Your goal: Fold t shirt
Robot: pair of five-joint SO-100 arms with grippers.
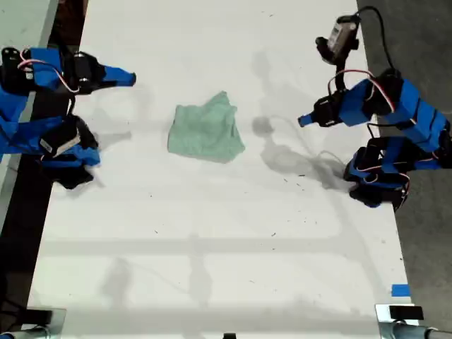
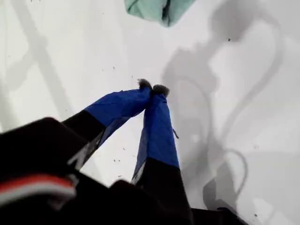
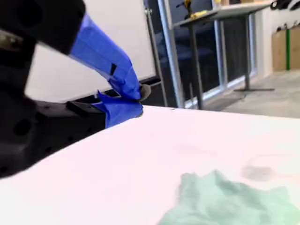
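Note:
The t shirt (image 1: 206, 131) lies crumpled in a pale mint-green heap on the white table (image 1: 212, 247), between the two arms. My first gripper (image 1: 302, 121) is at the exterior view's right, shut and empty, pointing at the cloth with a gap of bare table between them. In the first wrist view its fingertips (image 2: 152, 89) meet above the table, and only an edge of the t shirt (image 2: 159, 9) shows. My second gripper (image 1: 131, 78) is at the exterior view's left, shut on nothing and held off the surface. In the second wrist view it (image 3: 129, 101) hovers well short of the t shirt (image 3: 229, 201).
A blue tape mark (image 1: 400, 290) sits near the table's front corner at the exterior view's right. Metal clamps (image 1: 399, 314) hold the front edge. Dark floor runs along both long sides of the table. The arms' bases (image 1: 67, 159) (image 1: 378, 183) stand on the table's side edges.

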